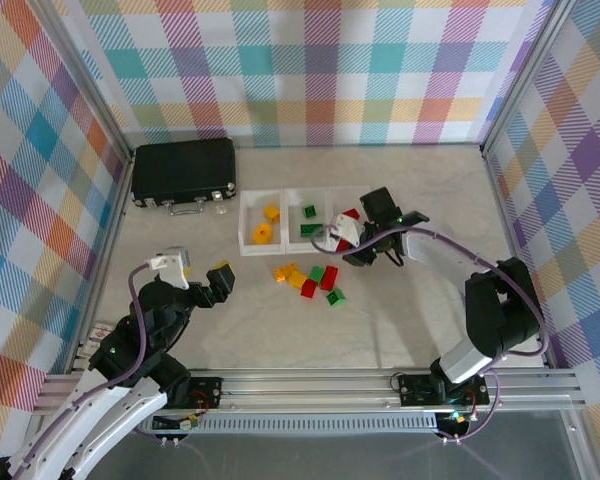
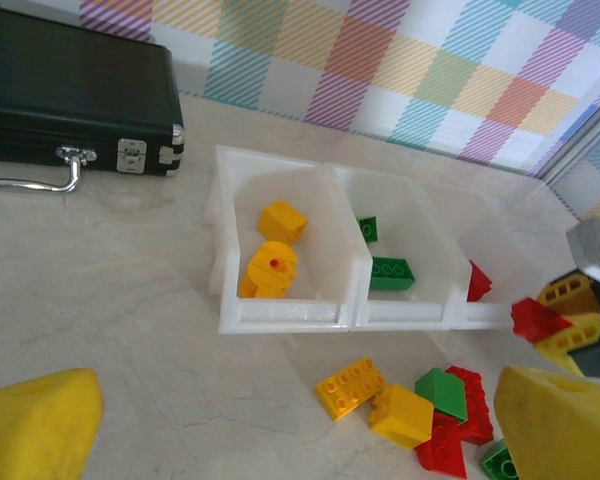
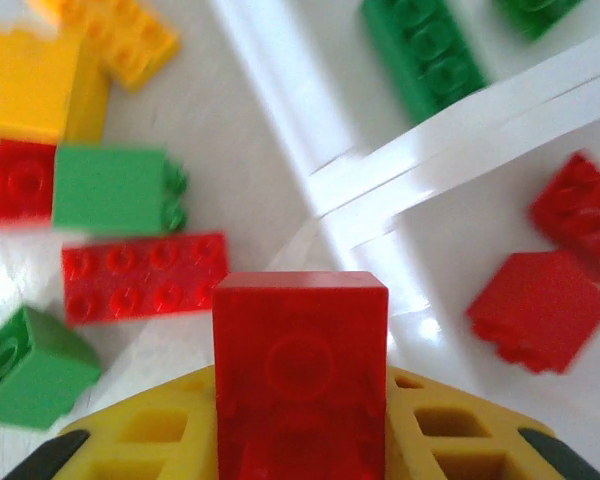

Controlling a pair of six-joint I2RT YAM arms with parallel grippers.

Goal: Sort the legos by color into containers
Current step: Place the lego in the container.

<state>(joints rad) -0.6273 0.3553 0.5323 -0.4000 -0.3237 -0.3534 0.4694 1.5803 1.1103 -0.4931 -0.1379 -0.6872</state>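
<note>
Jaws of right gripper [image 3: 300,440] clamped on red studded plastic brick [image 3: 300,340], near front wall of right-end translucent-white square tray [image 3: 460,140]. Jaws of left gripper [image 1: 220,280] apart, empty, above pale tabletop [image 1: 430,320]. Before tray row, loose red, green and yellow bricks [image 1: 328,278].

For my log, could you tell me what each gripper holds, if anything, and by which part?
The right gripper holds a red brick by the end nearest its camera; the left gripper, open, holds nothing.

Bright, even overhead light; faint soft shadows on table [image 1: 400,330]. Right wrist view: red lego [image 3: 300,360] sharp, edges motion-smeared, glare on tray wall [image 3: 460,125]. Left wrist view: yellow fingers [image 2: 35,430] defocused.
</note>
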